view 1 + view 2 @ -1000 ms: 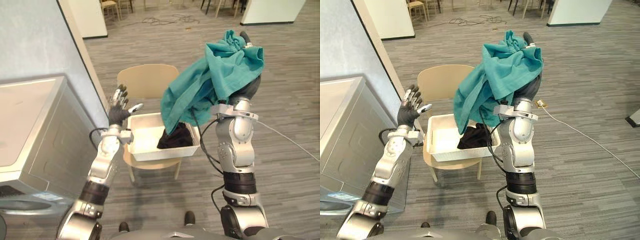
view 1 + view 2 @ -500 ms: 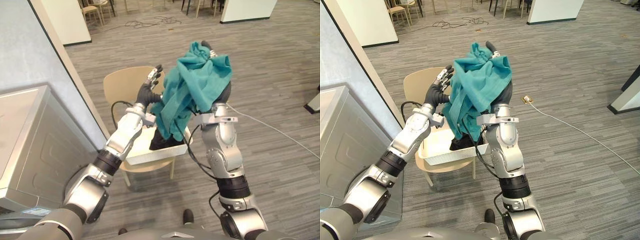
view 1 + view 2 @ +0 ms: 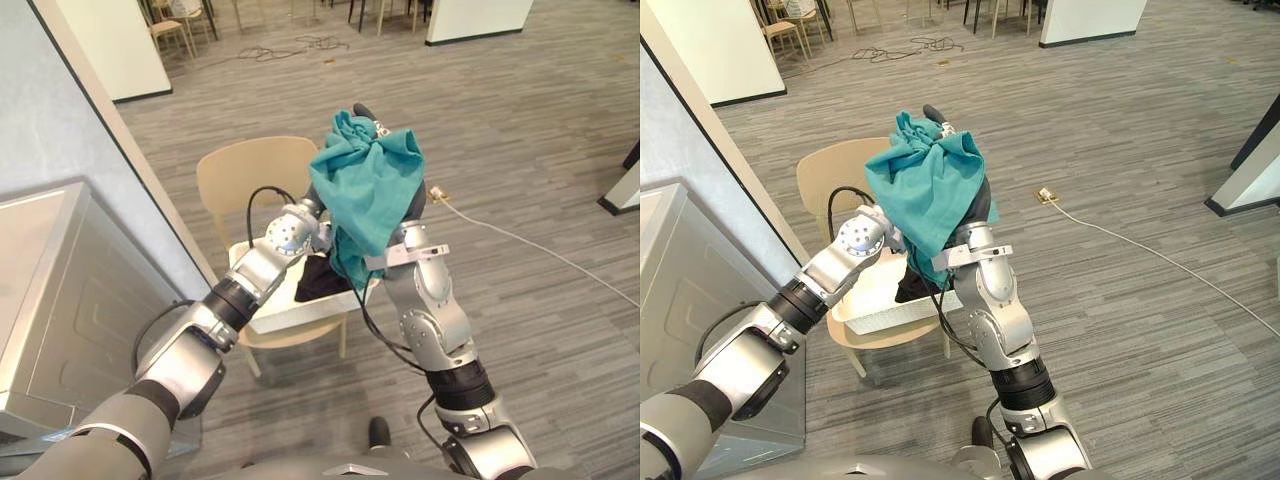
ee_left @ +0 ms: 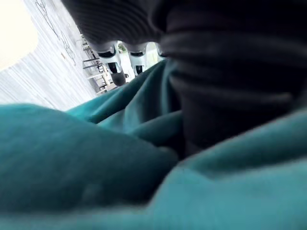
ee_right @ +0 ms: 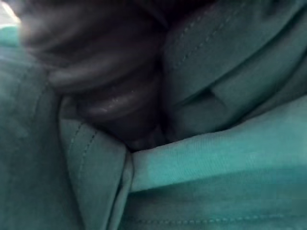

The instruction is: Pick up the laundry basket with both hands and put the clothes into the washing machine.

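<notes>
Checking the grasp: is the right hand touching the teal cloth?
Touching. Left eye view: the cloth drapes over the raised right hand, bunched on top.

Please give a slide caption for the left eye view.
Teal cloth draped over the right hand above the basket on a chair.

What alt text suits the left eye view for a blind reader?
A robot's raised right hand carries a teal cloth draped over it, and its left arm reaches to the cloth. Below, a white basket with dark clothing sits on a beige chair.
</notes>
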Controlling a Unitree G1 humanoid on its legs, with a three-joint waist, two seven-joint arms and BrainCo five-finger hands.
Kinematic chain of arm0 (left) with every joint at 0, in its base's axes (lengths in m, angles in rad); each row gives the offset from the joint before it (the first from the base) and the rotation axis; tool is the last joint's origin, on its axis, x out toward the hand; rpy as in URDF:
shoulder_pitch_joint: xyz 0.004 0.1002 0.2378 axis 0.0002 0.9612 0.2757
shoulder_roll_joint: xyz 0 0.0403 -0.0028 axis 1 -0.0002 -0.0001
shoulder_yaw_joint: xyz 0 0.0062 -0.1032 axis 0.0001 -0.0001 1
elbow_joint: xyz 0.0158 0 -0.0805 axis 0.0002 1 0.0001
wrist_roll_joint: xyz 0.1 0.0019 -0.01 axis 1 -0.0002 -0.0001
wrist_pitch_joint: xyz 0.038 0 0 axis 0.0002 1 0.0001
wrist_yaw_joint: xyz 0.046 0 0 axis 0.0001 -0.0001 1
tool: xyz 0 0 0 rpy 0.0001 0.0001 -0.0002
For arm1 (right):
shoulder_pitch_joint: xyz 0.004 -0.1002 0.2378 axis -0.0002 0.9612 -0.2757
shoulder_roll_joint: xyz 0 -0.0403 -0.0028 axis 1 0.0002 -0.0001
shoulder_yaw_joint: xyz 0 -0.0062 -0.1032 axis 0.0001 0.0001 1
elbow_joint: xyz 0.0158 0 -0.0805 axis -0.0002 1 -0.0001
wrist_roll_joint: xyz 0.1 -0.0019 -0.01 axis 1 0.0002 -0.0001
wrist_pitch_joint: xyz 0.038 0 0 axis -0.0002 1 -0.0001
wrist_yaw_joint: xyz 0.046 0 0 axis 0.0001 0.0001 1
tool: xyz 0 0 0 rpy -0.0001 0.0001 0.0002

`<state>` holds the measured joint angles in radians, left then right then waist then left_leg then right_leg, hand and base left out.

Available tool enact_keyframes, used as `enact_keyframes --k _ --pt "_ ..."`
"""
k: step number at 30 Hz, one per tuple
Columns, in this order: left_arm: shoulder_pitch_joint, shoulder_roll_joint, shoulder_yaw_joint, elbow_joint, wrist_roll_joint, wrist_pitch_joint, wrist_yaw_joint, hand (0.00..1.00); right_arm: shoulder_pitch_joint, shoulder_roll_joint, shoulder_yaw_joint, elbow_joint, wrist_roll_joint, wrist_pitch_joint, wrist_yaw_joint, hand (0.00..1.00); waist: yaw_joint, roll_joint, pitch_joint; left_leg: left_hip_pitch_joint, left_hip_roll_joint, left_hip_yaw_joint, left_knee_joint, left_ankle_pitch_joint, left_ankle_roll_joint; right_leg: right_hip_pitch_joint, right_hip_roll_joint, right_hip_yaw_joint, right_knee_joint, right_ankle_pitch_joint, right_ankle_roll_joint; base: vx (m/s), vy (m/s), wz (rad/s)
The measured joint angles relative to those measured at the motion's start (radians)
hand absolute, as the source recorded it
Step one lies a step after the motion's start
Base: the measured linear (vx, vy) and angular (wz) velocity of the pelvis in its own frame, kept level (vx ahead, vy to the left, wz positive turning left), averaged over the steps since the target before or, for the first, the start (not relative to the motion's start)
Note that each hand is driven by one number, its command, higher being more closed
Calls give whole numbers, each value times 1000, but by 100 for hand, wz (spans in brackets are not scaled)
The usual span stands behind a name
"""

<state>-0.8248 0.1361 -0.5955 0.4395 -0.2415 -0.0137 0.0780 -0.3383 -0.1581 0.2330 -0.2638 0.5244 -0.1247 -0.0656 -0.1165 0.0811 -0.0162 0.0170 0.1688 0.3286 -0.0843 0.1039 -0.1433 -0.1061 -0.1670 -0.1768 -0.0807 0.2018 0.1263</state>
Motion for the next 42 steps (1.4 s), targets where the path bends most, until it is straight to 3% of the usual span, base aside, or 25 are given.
enact_keyframes --k 5,20,21,26,32,36,42 --pt "48 34 -58 -90 -85 3 -65 100 47 0 3 -43 0 -1 4 100 0 0 0 0 0 -1 0 0 0 1 0 -1 0 -6 -3 0 0 0" --pt "135 1 -57 -126 -111 3 -68 100 72 3 1 -42 -2 0 20 100 7 -3 -30 2 1 -29 0 2 0 22 -2 -27 0 -5 2 -6 -4 4" --pt "151 -2 -45 -139 -111 3 -67 100 72 5 2 -42 -2 0 20 0 6 -4 -30 3 1 -29 0 2 0 23 -2 -27 0 -9 5 -32 -8 1" --pt "215 -32 9 -160 -119 3 -62 100 94 23 -38 -41 -15 1 19 0 11 -4 -30 6 2 -31 0 3 1 28 -1 -28 0 -12 1 0 0 0" --pt "364 -23 122 -281 -129 2 -68 100 170 -4 -294 -33 -22 16 -8 0 34 -9 -29 13 2 -38 0 3 1 39 -2 -32 0 -15 2 -7 -2 2" --pt "436 0 213 -318 -129 1 -68 100 215 -52 -433 -33 -30 24 -10 0 32 -16 -30 11 2 -53 0 4 1 44 -2 -40 0 -17 3 -11 -4 5" --pt "588 4 372 -350 -130 2 -65 100 272 -60 -594 -32 -61 23 -13 0 30 -22 -29 14 3 -57 0 1 -1 51 -2 -47 0 -22 5 -2 -1 3"
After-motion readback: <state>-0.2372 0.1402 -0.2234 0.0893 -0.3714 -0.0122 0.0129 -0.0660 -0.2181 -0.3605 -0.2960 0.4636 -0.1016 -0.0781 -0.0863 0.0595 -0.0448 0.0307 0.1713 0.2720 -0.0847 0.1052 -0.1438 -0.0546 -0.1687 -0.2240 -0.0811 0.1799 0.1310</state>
